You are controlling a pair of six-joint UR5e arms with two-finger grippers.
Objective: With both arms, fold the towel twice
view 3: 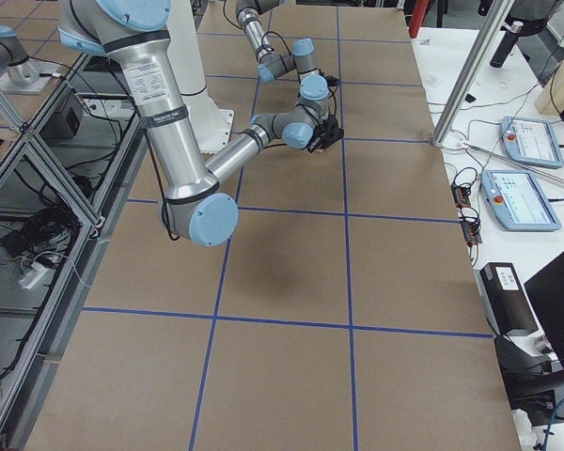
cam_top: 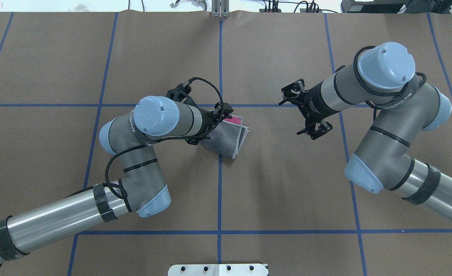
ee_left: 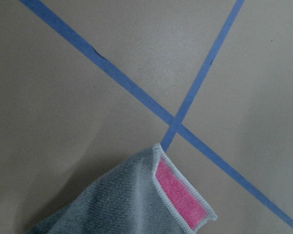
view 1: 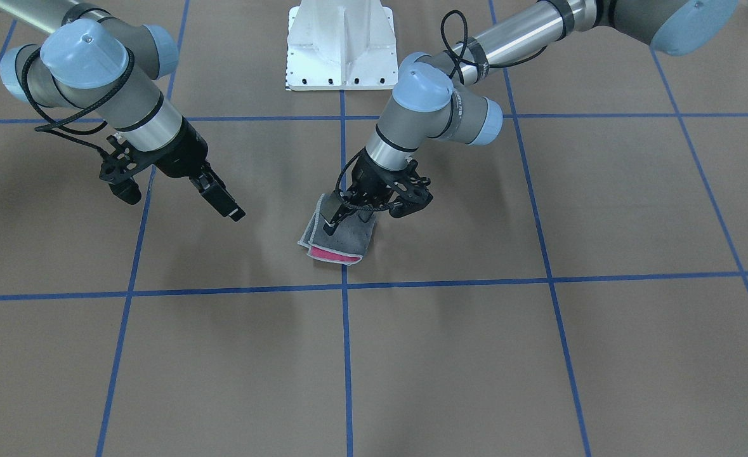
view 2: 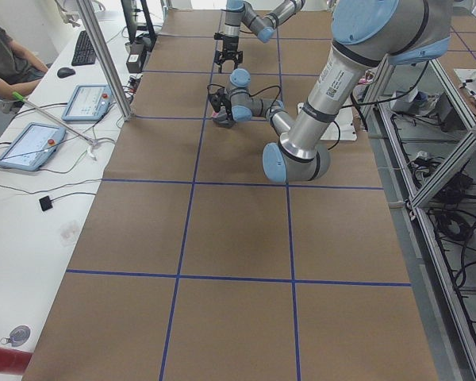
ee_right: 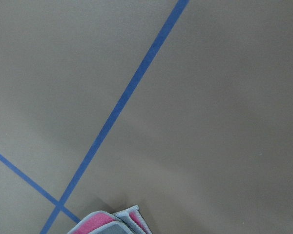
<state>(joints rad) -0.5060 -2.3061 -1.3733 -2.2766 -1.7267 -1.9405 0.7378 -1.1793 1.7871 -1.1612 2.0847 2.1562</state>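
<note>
The towel (view 1: 339, 236) lies folded small, apparently twice; left gripper (view 1: 334, 219) fingers open at its edge, right gripper (view 1: 221, 202) fingers apart.

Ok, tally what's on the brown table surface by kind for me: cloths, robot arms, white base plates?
Pink and dark grey terry towel: 1
Silver-tubed robot arms with black grippers: 2, the left gripper at the towel, the right gripper off to the side
White metal pedestal base: 1
Total: 4

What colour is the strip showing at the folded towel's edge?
Pink, on the towel, bordered by a light grey hem; the rest shows grey. Clearest in the left wrist view.
</note>
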